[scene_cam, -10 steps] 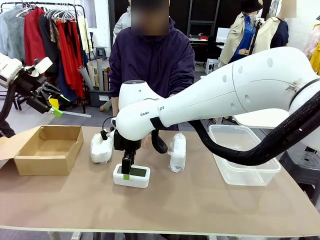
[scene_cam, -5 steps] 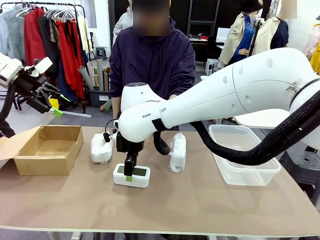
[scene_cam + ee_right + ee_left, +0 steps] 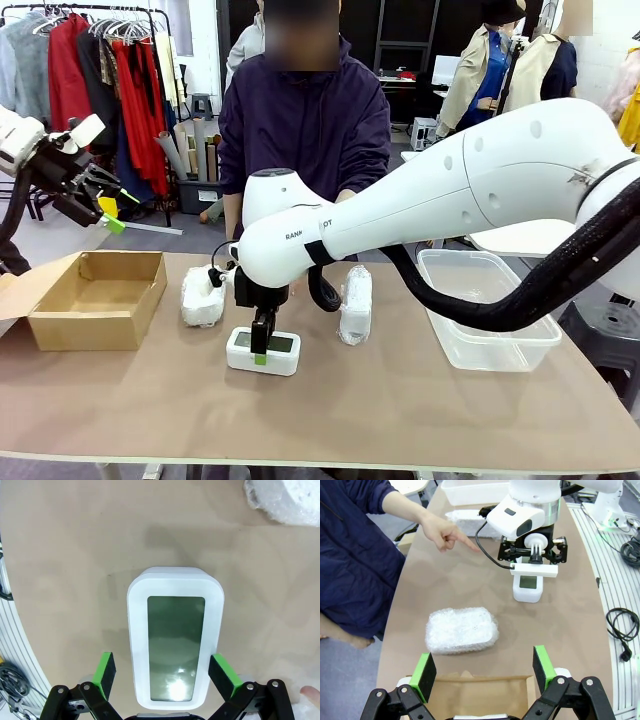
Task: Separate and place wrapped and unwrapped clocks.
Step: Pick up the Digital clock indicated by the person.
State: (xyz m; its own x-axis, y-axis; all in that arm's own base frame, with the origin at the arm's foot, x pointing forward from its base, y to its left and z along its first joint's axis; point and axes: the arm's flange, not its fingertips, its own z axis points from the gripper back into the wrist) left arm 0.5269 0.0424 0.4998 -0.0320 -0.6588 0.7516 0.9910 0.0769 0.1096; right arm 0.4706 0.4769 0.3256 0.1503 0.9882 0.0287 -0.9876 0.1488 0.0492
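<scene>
Table [image 3: 400,410] holds box [image 3: 85,330], tub [image 3: 500,355], clock [image 3: 287,358], 2 bundles [image 3: 200,300] [image 3: 355,305].

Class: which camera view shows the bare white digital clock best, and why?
The right wrist view: the clock lies face-up, its whole screen visible inside the open right gripper. The front view shows it at a slant, partly hidden by that gripper; the left wrist view shows it small and far off.
</scene>
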